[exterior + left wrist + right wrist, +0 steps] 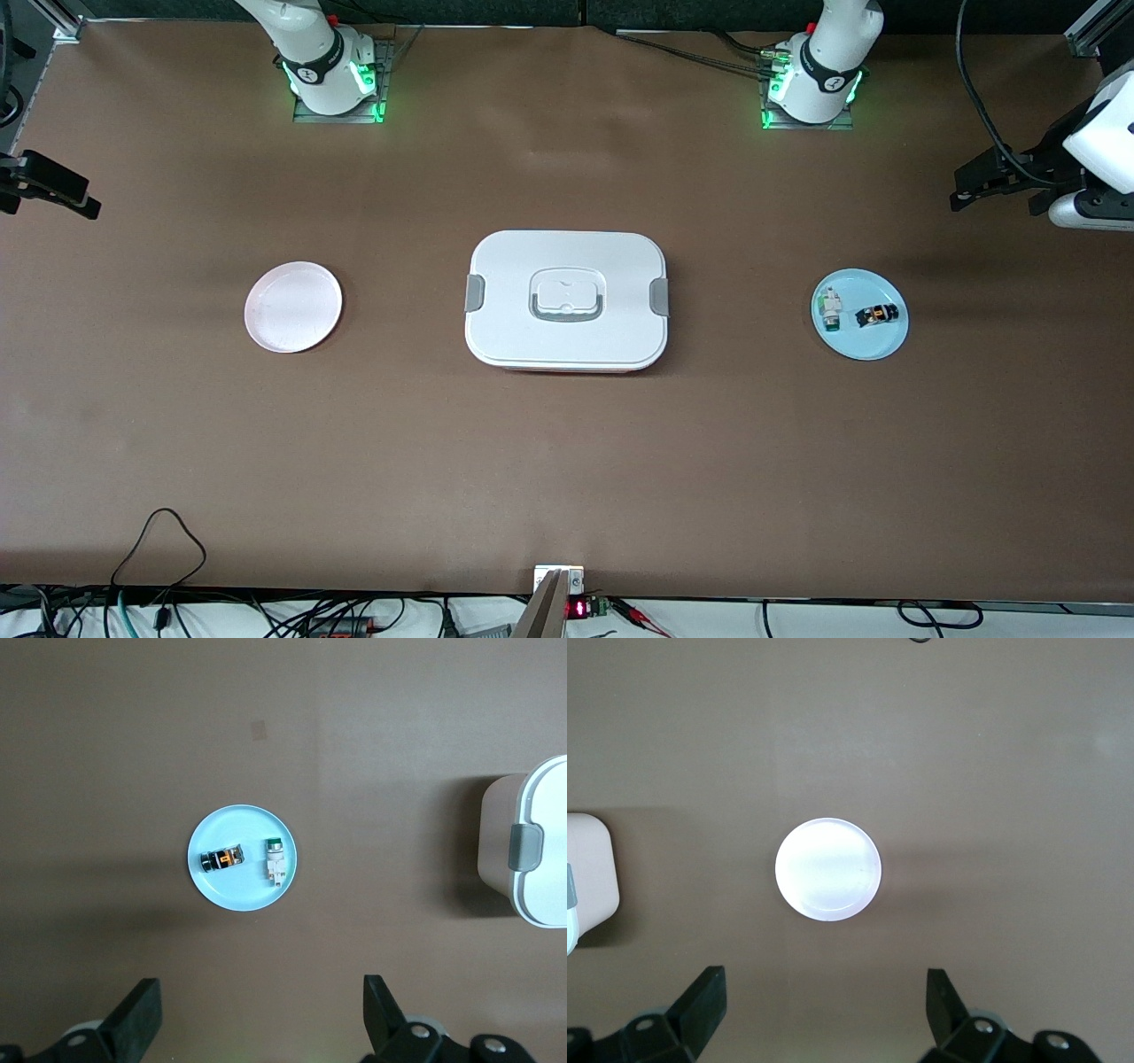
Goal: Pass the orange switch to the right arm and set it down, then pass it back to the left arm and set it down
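Orange switch (876,315) lies on its side on the pale blue round plate (886,347) toward the left arm's end of the desk (567,461), just beside a white-and-green component (830,307) on the same plate. Left gripper (257,1014) is high over that plate, fingers (137,1010) spread wide, holding nothing. Right gripper (819,1010) is high over the pale pink round plate (293,307), fingers (700,1005) wide too, nothing held. Both grippers are cut off in the wrist views, only black fingertips show. White rounded-rectangular lidded box (567,299) with grey side latches sits mid-desk between the plates. Desk surface is matte brown.
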`<state>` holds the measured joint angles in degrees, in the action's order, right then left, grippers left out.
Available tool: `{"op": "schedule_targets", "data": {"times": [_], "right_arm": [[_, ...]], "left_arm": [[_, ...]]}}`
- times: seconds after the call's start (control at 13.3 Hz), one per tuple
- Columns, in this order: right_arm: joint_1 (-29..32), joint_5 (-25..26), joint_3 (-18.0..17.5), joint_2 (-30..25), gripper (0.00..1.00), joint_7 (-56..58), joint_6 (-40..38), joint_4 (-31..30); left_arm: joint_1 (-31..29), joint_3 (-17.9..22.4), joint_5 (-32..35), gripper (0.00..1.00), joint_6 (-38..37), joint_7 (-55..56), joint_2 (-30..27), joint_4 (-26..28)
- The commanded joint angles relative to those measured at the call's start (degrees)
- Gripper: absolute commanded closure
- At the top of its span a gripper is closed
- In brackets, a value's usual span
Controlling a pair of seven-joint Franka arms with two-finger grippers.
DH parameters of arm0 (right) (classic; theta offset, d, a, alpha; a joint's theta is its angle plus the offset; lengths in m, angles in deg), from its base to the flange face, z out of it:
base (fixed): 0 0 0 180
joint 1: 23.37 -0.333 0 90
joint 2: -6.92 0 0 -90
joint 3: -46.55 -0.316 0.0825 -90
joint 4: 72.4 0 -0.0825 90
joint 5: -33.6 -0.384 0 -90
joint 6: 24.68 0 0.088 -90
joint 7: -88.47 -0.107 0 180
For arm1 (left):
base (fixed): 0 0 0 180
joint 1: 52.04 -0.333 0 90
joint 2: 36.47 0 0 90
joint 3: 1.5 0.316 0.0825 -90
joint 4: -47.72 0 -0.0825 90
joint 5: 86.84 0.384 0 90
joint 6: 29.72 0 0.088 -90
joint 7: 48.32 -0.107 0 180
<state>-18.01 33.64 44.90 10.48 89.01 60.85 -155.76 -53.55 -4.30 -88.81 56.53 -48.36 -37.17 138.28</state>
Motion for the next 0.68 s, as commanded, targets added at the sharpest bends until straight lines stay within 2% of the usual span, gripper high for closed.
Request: {"op": "schedule_targets", "data": {"times": [0.0, 0.6], "right_arm": [[1.7, -0.6, -0.8, 0.1, 0.0, 0.9, -0.6, 0.0], [0.5, -1.0, -1.2, 2.2, 0.0, 0.5, -0.5, 0.0]], "left_arm": [[-0.3, 0.0, -0.1, 0.0, -0.1, -0.8, -0.4, 0.2], [-0.3, 0.0, -0.1, 0.0, -0.2, -0.8, -0.4, 0.2]]}}
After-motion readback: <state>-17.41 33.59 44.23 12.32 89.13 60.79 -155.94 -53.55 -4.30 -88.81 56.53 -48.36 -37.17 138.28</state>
